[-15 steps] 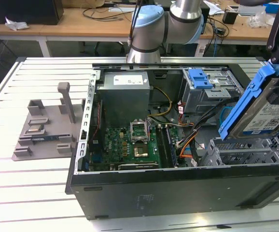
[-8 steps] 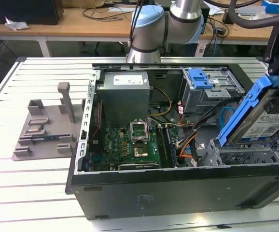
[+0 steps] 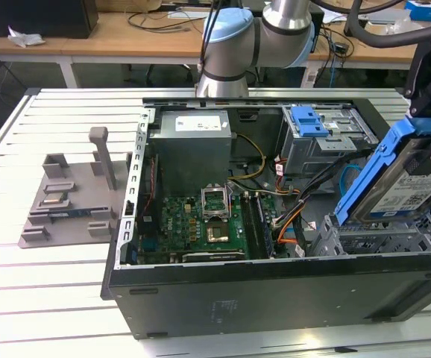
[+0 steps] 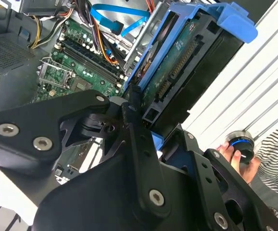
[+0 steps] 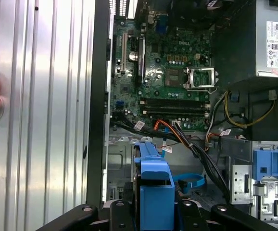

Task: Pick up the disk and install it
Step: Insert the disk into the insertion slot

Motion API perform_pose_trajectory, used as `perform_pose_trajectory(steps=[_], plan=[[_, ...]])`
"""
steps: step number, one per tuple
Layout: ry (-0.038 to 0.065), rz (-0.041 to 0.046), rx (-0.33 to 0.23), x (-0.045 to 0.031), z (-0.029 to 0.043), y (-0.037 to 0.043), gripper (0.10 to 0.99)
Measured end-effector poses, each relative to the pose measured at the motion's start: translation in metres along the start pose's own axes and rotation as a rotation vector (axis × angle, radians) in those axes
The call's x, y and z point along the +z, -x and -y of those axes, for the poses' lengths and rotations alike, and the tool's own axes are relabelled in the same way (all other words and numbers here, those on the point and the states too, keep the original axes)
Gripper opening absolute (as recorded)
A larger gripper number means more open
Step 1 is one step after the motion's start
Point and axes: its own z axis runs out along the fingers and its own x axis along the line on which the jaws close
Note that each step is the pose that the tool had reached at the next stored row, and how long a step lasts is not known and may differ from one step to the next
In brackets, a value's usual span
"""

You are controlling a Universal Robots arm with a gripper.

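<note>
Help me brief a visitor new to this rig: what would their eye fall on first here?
First, the disk in its blue rails, held tilted by the gripper over the drive cage at the exterior view's right. Next, the open computer case, its green motherboard bare in the middle.

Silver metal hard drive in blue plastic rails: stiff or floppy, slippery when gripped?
Likely rigid: the silver metal hard drive in blue plastic rails hangs tilted in the gripper without sagging. Its metal body looks dense, and smooth faces may slip.
</note>
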Motion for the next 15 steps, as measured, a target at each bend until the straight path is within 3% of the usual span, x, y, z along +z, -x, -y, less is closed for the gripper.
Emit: perform_pose_trajectory(steps=[15], plan=[[0.0,-0.0039,0.0,0.0212,0.0039,0.0047,0.369]])
